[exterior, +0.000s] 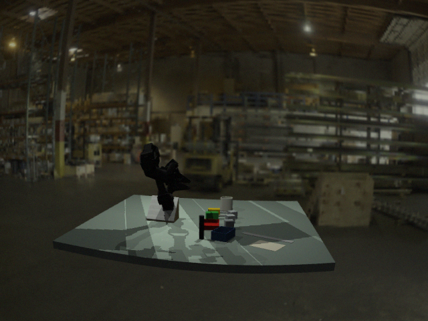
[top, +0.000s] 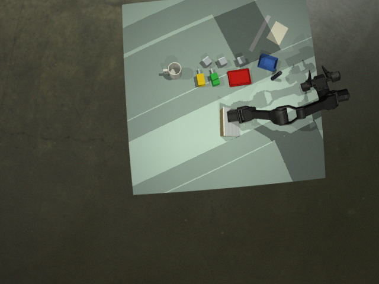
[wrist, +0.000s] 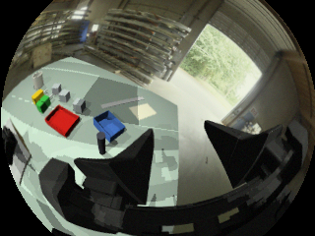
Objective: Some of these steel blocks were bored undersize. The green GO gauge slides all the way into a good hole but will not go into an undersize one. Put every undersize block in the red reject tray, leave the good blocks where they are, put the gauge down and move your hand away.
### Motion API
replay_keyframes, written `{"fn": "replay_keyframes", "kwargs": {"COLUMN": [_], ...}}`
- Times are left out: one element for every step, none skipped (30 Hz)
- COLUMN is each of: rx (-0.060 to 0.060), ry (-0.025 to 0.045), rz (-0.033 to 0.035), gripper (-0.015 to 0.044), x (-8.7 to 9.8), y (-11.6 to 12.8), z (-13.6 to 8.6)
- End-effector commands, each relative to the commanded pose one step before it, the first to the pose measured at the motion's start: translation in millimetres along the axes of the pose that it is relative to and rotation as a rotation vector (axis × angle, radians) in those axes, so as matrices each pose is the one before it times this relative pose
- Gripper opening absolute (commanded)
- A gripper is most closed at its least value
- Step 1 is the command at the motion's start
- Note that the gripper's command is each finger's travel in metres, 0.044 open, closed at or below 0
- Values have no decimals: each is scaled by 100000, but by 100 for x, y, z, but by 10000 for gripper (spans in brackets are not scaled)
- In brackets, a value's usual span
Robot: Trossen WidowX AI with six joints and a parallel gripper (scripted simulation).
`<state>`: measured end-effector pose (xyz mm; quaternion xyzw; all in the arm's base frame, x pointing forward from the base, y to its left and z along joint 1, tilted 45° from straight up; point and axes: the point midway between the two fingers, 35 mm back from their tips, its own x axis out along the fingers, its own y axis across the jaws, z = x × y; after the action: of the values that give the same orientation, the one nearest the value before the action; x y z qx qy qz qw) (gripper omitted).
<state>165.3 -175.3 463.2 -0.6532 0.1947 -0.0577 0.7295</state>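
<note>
And here's the single arm, rearing high over the desk [top: 171, 152] [exterior: 114, 238] [wrist: 167, 172], its elbow bent, the wrist out by the edge; the jaws [top: 315, 70] [exterior: 189, 184] stand open, pointing outward, well above the surface, nothing between the fingertips!

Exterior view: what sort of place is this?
Likely a warehouse or industrial storage hall: tall loaded racking on the left, a yellow forklift behind the table, long shelved stock on the right.

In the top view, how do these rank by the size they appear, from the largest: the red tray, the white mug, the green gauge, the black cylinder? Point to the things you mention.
1. Red tray [top: 239, 77] [exterior: 211, 224] [wrist: 62, 121]
2. White mug [top: 174, 70] [exterior: 226, 203] [wrist: 38, 80]
3. Green gauge [top: 214, 78] [exterior: 211, 215] [wrist: 43, 103]
4. Black cylinder [top: 276, 76] [exterior: 201, 227] [wrist: 101, 143]
</note>
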Motion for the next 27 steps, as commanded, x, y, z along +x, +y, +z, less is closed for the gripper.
{"fn": "replay_keyframes", "kwargs": {"rx": [3869, 539, 401, 261, 118, -28, -426, -783, -1104, -1414, -1479, -1790, -2090, -2388, -2681, -2964, -3497, -3796, -4086, -4365, -4657, -4959, -5269, -5585, -5810, -6021, -6282], "ry": [-6867, -1742, -1722, -1699, -1673, -1643, -904, -1045, -1054, -1045, -896, -919, -918, -902, -874, -833, -757, -732, -696, -651, -598, -538, -467, -387, -292, -191, -96], "rz": [10856, 2860, 2955, 3045, 3131, 3211, 4549, 5329, 5472, 5545, 4879, 5145, 5317, 5447, 5545, 5612, 5840, 5914, 5969, 6009, 6069, 6142, 6225, 6317, 6315, 6314, 6558], "gripper": [300, 300, 300, 300, 300, 300, 300, 300, 300, 300, 300, 300, 300, 300, 300, 300, 300, 300, 300, 300, 300, 300, 300, 300, 300, 300, 300], "x": [4548, 1217, 1251, 1283, 1312, 1339, 1423, 1646, 1671, 1674, 1459, 1521, 1552, 1569, 1575, 1569, 1584, 1576, 1559, 1536, 1514, 1491, 1466, 1437, 1383, 1324, 1345], "y": [2516, 538, 540, 541, 541, 539, 780, 878, 857, 822, 678, 677, 657, 627, 590, 546, 517, 465, 408, 346, 283, 218, 150, 78, 3, -71, -218], "z": [-1035, -94, -43, 9, 61, 112, -51, 30, 122, 209, 249, 323, 395, 465, 531, 592, 575, 635, 689, 737, 783, 825, 864, 899, 914, 922, 1115]}}
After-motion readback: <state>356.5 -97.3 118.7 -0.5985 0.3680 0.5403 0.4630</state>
